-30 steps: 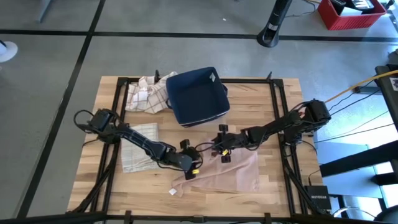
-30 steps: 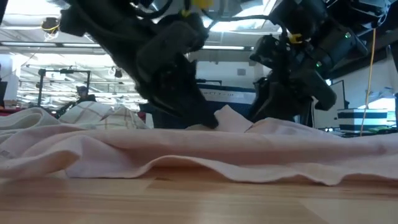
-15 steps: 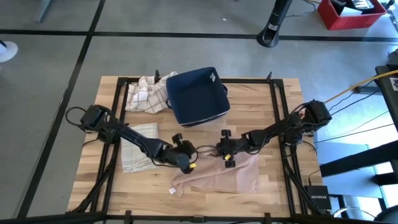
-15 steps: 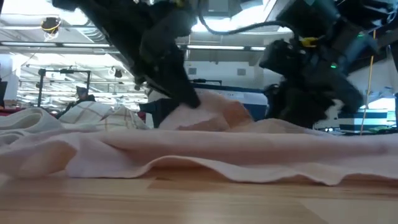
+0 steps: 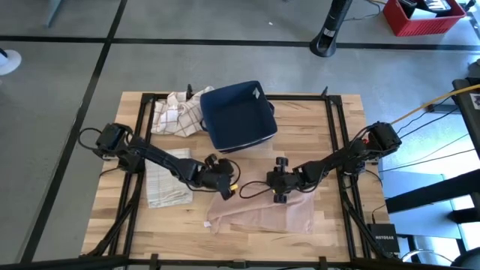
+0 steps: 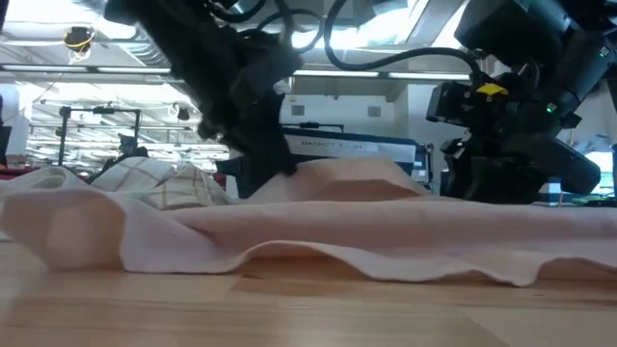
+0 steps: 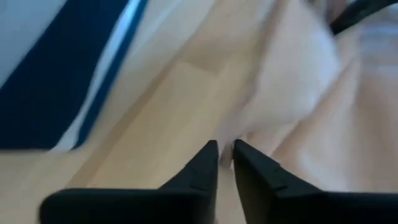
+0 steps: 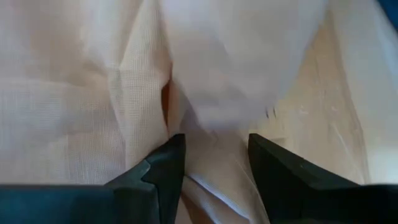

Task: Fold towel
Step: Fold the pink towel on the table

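Note:
A pale pink towel [image 5: 266, 212] lies rumpled on the wooden table near its front edge. Its far left part rises in a peak [image 6: 333, 173] in the low view. My left gripper [image 5: 225, 189] is at that peak, slanting down, shut on the cloth. My right gripper [image 5: 281, 197] stands open low over the towel's far edge. In the right wrist view its fingers [image 8: 165, 168] stand on either side of a crease in the cloth [image 8: 214, 134]. My left gripper pinches the towel's far left part [image 7: 249, 127] between its two fingertips, coming slanting down from the table's left. That part is lifted off the table and the rest of the towel lies on it; one layer or several, I cannot tell. My right gripper has cloth between its open fingers; I cannot tell whether they touch it.
A dark blue basket [image 5: 238, 116] stands at the far middle of the table, with a heap of checked cloth [image 5: 176, 112] to its left. A folded checked towel [image 5: 166, 176] lies under the left arm. Bare wood shows at the far right.
My left gripper has gone up and toward the table's far edge, and the towel's far left part has risen with it into a peak while the rest stays on the table. My right gripper has tipped and gone down toward the near right.

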You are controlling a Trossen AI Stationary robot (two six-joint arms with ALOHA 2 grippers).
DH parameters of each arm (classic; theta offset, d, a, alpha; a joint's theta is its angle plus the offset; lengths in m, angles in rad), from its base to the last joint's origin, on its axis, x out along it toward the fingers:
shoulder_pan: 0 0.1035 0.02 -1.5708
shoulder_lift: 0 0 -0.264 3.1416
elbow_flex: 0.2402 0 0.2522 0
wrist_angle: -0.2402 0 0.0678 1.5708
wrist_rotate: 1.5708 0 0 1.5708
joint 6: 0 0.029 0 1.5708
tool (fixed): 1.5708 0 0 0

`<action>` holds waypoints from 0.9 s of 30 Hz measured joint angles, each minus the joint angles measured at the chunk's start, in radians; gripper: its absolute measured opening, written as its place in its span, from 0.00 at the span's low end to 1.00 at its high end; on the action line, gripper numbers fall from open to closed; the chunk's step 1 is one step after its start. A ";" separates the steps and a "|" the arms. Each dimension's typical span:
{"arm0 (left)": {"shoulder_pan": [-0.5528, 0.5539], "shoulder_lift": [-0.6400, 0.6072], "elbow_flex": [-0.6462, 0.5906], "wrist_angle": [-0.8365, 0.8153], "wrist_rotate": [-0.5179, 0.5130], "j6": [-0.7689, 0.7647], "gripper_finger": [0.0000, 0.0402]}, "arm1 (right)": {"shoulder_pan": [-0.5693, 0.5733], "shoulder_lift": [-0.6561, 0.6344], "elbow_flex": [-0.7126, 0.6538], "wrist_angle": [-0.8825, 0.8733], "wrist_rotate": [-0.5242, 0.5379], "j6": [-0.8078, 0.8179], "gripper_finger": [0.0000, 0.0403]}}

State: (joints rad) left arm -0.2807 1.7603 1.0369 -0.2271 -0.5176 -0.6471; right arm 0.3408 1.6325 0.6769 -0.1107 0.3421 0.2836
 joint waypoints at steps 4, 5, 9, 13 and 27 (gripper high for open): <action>0.032 0.000 0.002 0.025 0.106 0.032 0.27 | 0.000 0.000 0.000 -0.002 0.007 0.000 0.44; 0.039 -0.002 0.007 0.003 0.144 0.036 0.31 | 0.000 0.000 0.000 -0.002 0.007 0.000 0.44; 0.050 -0.041 0.035 -0.090 0.323 -0.034 0.42 | 0.000 0.000 0.000 -0.002 0.008 0.000 0.44; -0.025 -0.069 0.037 -0.136 0.362 -0.142 0.45 | 0.000 0.000 -0.001 0.001 0.007 0.000 0.44; -0.320 -0.058 0.034 -0.220 0.451 -0.740 0.45 | -0.001 0.002 -0.001 0.008 0.007 0.000 0.44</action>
State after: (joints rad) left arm -0.6004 1.7023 1.0714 -0.4470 -0.0665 -1.3874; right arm 0.3401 1.6341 0.6758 -0.1031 0.3489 0.2832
